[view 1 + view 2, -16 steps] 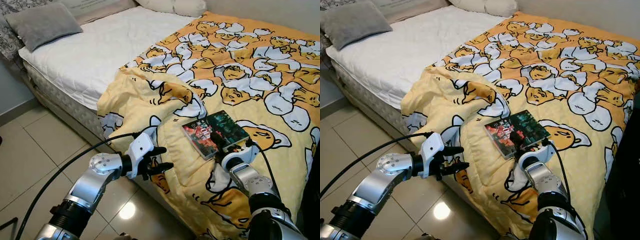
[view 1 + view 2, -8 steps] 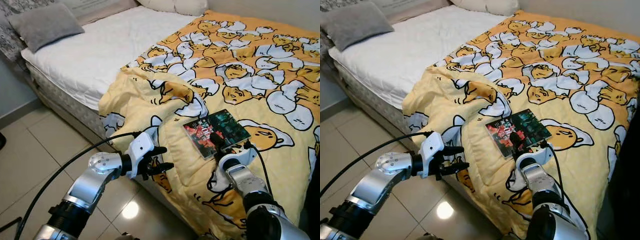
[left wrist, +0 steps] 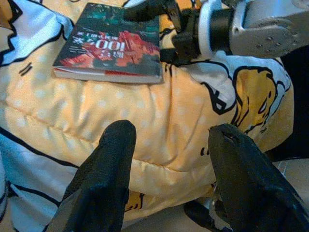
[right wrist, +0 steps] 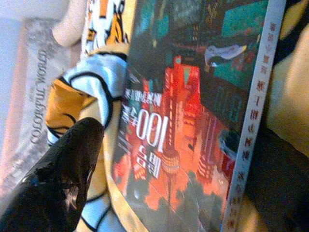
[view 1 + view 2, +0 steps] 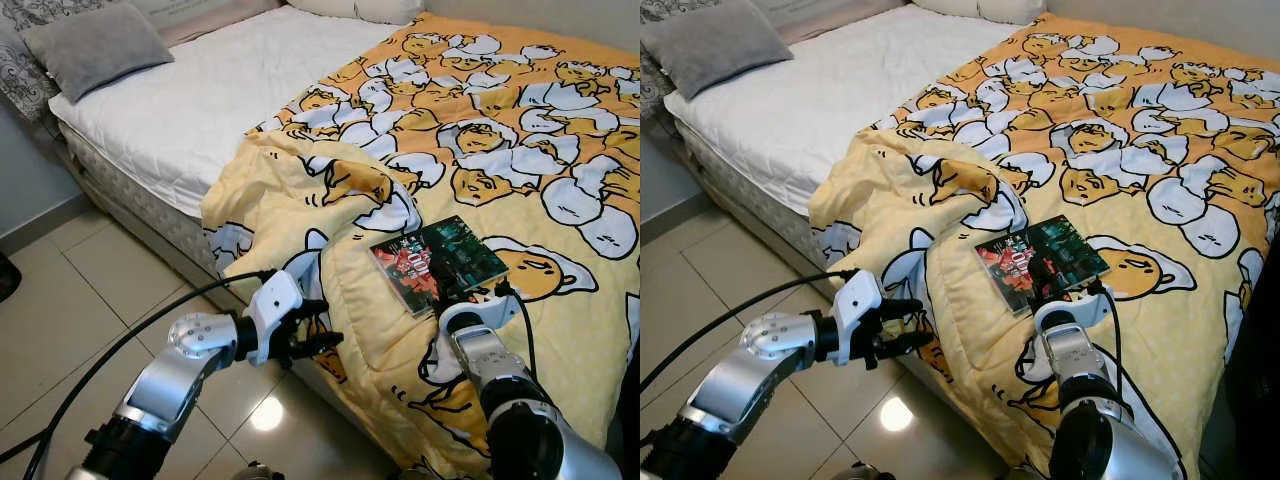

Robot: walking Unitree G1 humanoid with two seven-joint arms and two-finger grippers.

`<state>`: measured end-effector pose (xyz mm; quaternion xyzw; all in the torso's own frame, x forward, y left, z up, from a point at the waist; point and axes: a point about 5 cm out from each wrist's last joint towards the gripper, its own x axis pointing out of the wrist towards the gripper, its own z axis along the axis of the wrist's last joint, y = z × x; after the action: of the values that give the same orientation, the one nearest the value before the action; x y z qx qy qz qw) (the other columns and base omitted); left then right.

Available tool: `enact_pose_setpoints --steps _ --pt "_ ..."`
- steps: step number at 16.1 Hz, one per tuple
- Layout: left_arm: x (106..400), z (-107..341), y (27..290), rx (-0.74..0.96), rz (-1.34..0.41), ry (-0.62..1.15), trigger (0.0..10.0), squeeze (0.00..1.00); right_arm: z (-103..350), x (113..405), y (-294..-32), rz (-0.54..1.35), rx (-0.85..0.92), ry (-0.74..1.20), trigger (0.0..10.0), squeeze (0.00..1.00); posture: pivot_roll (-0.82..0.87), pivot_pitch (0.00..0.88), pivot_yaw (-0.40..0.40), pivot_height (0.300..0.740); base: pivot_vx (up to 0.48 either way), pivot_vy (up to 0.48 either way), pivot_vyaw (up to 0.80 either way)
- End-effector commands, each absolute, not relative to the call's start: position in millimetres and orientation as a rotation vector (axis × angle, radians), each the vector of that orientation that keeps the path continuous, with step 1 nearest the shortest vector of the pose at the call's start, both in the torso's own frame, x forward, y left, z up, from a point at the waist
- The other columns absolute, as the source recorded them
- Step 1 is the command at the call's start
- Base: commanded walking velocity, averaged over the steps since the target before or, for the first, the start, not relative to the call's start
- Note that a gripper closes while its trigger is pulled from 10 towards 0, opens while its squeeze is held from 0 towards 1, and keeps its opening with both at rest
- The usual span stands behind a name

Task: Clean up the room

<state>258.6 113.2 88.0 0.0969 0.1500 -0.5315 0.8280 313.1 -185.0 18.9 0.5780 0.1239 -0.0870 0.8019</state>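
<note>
A book (image 5: 438,262) with a red and dark green cover lies flat on the yellow cartoon-print duvet (image 5: 480,130), near the bed's front edge. My right gripper (image 5: 452,288) is at the book's near edge, open, with its fingers on either side of that edge. One black finger (image 4: 63,179) rests on the duvet beside the cover (image 4: 193,121). My left gripper (image 5: 322,328) is open and holds nothing. It hovers at the hanging fold of the duvet, left of the book. The left wrist view looks over its fingers (image 3: 111,169) to the book (image 3: 108,46).
The bare white mattress (image 5: 190,100) and a grey pillow (image 5: 95,45) lie at the far left of the bed. Beige tiled floor (image 5: 70,300) runs along the bed's side. A black cable (image 5: 140,325) loops from my left arm. A dark object (image 5: 5,275) sits at the left edge.
The camera has shifted slightly down and left. My left arm stays beside the duvet fold. The right gripper stays at the book's edge.
</note>
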Motion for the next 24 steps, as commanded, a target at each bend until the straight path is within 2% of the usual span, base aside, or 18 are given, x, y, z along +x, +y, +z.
enact_pose_setpoints --steps 1,2,3,9,13,24 --pt "259.7 91.3 115.0 0.212 -1.117 0.314 10.0 0.27 29.5 321.6 -183.9 -0.166 1.282 0.197 8.5 0.00 0.08 0.043 0.066 0.740 0.000 0.000 0.00" --pt "260.8 92.0 114.7 0.212 -1.114 0.311 10.0 0.27 31.6 323.2 -184.9 -0.171 1.295 0.180 5.9 0.00 0.08 0.039 0.066 0.740 0.000 0.000 0.00" --pt "260.9 92.2 114.4 0.212 -1.114 0.310 10.0 0.27 32.8 324.4 -186.0 -0.181 1.304 0.166 0.2 0.00 0.08 0.034 0.064 0.740 0.000 0.000 0.00" --pt "260.2 92.4 113.7 0.218 -1.116 0.309 10.0 0.27 35.3 328.0 -181.7 -0.175 1.309 0.166 0.0 0.00 0.07 0.022 0.063 0.740 0.000 0.000 0.00" --pt "260.6 91.9 113.3 0.221 -1.121 0.311 10.0 0.27 28.0 324.5 -172.4 -0.171 1.277 0.244 0.0 0.00 0.07 0.021 0.062 0.740 0.000 0.000 0.00" --pt "266.5 94.0 112.2 0.230 -1.112 0.302 10.0 0.27 26.2 324.2 -172.7 -0.189 1.262 0.270 0.0 0.00 0.08 0.005 0.060 0.740 0.000 0.000 0.00"
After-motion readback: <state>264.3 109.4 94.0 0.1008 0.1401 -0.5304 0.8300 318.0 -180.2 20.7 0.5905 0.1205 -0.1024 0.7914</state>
